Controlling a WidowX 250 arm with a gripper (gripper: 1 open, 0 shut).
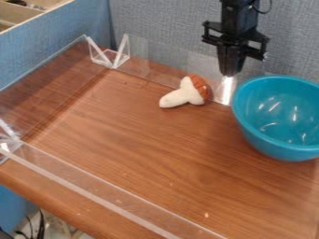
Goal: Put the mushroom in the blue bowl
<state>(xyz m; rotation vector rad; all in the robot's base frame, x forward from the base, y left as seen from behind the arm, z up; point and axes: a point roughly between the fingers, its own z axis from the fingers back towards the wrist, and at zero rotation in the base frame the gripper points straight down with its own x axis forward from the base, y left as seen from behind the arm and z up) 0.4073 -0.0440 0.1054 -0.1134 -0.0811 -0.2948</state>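
The mushroom [185, 92] lies on its side just above the middle of the frame, cap toward the right, stem pointing left, on the wooden table [125, 140]. It looks light and soft, likely plush, so I expect it to squash rather than roll or slip; I'd pinch across the stubby stem or low on the cap. My gripper [232, 67] hangs upper right, above and right of it, pointing down with fingers together and nothing held. The blue bowl [281, 117] sits right of the mushroom, close by, empty. A clear low wall [75, 173] rims the table; clear brackets [110, 54] stand upper left, out of my way.
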